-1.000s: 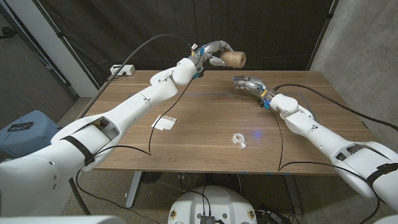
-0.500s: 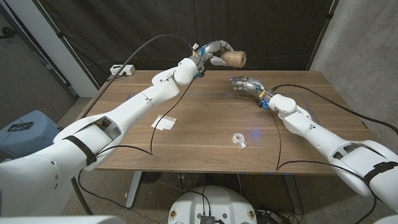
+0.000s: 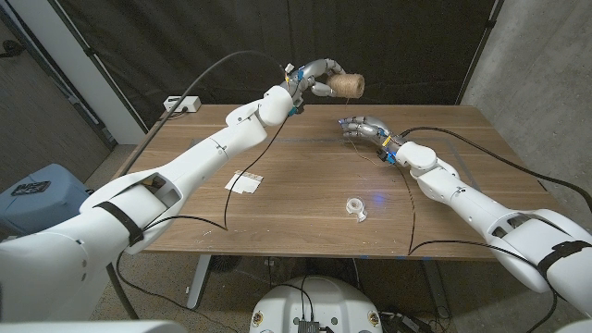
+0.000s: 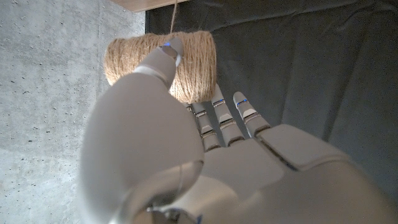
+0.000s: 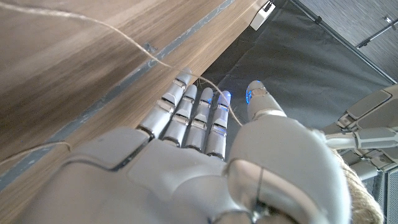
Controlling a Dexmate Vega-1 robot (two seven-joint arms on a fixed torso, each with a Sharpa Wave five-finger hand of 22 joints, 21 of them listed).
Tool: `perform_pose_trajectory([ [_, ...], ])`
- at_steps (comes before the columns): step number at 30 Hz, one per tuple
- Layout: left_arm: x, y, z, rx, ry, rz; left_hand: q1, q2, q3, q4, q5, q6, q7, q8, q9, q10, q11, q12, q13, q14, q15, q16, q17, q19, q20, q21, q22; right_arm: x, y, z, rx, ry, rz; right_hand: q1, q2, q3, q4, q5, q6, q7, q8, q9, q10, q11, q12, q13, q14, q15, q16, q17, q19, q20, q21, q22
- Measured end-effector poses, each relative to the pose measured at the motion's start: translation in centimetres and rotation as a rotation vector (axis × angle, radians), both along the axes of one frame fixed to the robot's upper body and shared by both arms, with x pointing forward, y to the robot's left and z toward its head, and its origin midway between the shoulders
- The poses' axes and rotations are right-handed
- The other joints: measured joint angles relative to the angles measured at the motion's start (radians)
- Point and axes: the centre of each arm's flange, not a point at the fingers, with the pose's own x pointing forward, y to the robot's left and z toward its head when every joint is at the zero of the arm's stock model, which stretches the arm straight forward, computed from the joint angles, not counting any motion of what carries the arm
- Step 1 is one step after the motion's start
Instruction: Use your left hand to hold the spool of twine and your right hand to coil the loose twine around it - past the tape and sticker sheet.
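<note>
My left hand (image 3: pixel 317 76) holds the spool of twine (image 3: pixel 349 86) in the air above the table's far edge; in the left wrist view the fingers (image 4: pixel 163 61) wrap the brown spool (image 4: pixel 199 56). A thin strand of twine (image 3: pixel 344 109) drops from the spool to my right hand (image 3: pixel 363 127), which hovers just above the table below and a little right of the spool. In the right wrist view the twine (image 5: pixel 231 112) runs off the table, over the fingers (image 5: pixel 186 106) and between them and the thumb, which stands apart from them. More loose twine (image 5: pixel 74 18) trails over the wood.
A tape roll (image 3: pixel 356 206) lies near the table's front middle, and a sticker sheet (image 3: pixel 244 182) lies to its left. A white box (image 3: pixel 183 104) with a cable sits at the far left corner. Black cables curve across the table on both sides.
My right hand has moved left over the table, closer under the spool, with the twine. The left hand and spool have stayed in place.
</note>
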Motion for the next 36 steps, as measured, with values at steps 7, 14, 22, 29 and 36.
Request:
perform_pose_trajectory([
  [7, 0.0, 0.2, 0.1, -0.013, 0.000, 0.005, 0.000, 0.000, 0.000, 0.000, 0.007, 0.000, 0.000, 0.000, 0.000, 0.000, 0.000, 0.004, 0.000, -0.002, 0.002, 0.004, 0.005, -0.003, 0.003, 0.000, 0.000, -0.1, 0.7, -0.3, -0.007, 0.007, 0.000, 0.030, 0.002, -0.006, -0.002, 0.000, 0.040, -0.005, 0.004, 0.000, 0.028, -0.014, 0.003, 0.000, 0.034, -0.005, 0.017, 0.006, 0.048, -0.005, 0.011, 0.000],
  [14, 0.0, 0.2, 0.2, -0.023, 0.000, 0.012, 0.000, 0.000, 0.000, 0.000, 0.007, 0.000, 0.000, 0.000, 0.000, 0.000, 0.000, 0.005, 0.000, -0.001, 0.001, 0.005, 0.005, -0.003, 0.003, 0.000, 0.005, -0.1, 1.2, -0.6, -0.010, 0.012, -0.004, 0.058, 0.003, -0.020, 0.001, 0.000, 0.076, -0.013, 0.008, 0.000, 0.068, -0.024, 0.007, -0.003, 0.063, -0.002, 0.034, 0.009, 0.077, -0.009, 0.015, 0.000],
  [22, 0.0, 0.3, 0.2, -0.037, 0.002, 0.024, 0.000, 0.000, 0.000, 0.000, 0.007, 0.000, 0.000, 0.000, 0.000, 0.000, 0.000, 0.005, 0.000, 0.005, 0.003, 0.005, 0.004, -0.003, 0.003, 0.000, 0.005, -0.4, 1.7, -0.7, -0.014, 0.005, -0.008, 0.072, 0.007, -0.031, 0.006, 0.000, 0.106, -0.020, 0.018, 0.000, 0.098, -0.030, 0.011, -0.009, 0.089, -0.003, 0.045, 0.015, 0.098, -0.016, 0.022, 0.000],
  [29, 0.2, 0.4, 0.3, -0.052, 0.010, 0.041, 0.000, 0.000, 0.000, 0.000, 0.007, 0.000, 0.000, 0.000, 0.000, 0.000, 0.000, 0.005, 0.000, 0.006, 0.005, 0.013, 0.004, -0.003, 0.003, 0.000, 0.005, -0.8, 2.3, -0.8, -0.022, -0.006, -0.020, 0.080, 0.015, -0.031, 0.006, 0.000, 0.125, -0.021, 0.018, -0.003, 0.116, -0.030, 0.011, -0.013, 0.100, -0.003, 0.053, 0.015, 0.104, -0.015, 0.022, 0.000],
  [36, 0.4, 0.5, 0.3, -0.058, 0.019, 0.058, 0.000, 0.000, 0.000, 0.000, 0.007, 0.000, 0.000, 0.000, 0.000, 0.000, 0.000, 0.003, 0.000, 0.006, 0.005, 0.014, 0.005, -0.007, 0.007, 0.000, 0.005, -1.1, 2.7, -0.7, -0.030, -0.016, -0.024, 0.080, 0.015, -0.041, 0.005, 0.000, 0.130, -0.023, 0.018, -0.003, 0.118, -0.032, 0.011, -0.013, 0.100, -0.003, 0.057, 0.019, 0.107, -0.018, 0.021, 0.000],
])
